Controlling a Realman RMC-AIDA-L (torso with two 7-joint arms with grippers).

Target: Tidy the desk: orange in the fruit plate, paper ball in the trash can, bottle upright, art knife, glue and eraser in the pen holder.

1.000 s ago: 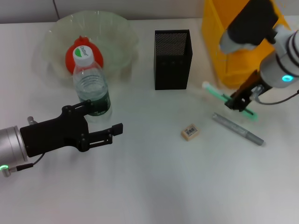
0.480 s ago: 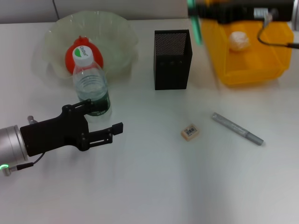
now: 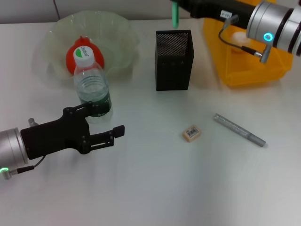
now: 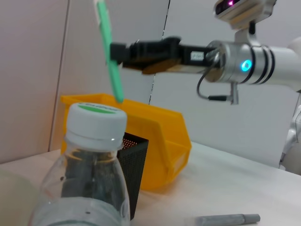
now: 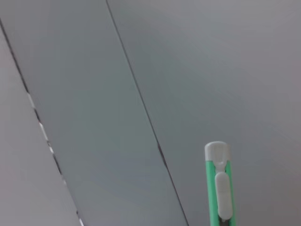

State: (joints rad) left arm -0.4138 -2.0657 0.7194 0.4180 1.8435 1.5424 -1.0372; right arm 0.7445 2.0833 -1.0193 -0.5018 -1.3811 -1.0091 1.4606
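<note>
My right gripper [image 3: 179,6] is shut on the green art knife and holds it upright above the black mesh pen holder [image 3: 174,59]. The art knife also shows in the left wrist view [image 4: 109,52] and in the right wrist view [image 5: 218,183]. The beige eraser [image 3: 191,133] and the grey glue lie on the table to the right of the middle. The bottle [image 3: 91,84] stands upright in front of the fruit plate [image 3: 117,28], which holds the orange [image 3: 74,55]. My left gripper [image 3: 106,121] is open just in front of the bottle.
The yellow trash can [image 3: 244,66] stands at the back right, under my right arm, with the paper ball [image 3: 244,40] partly visible inside. The white table stretches bare towards the front.
My right gripper has lifted the art knife off the table near the trash can and carried it up and left to above the pen holder. The left arm has not moved.
</note>
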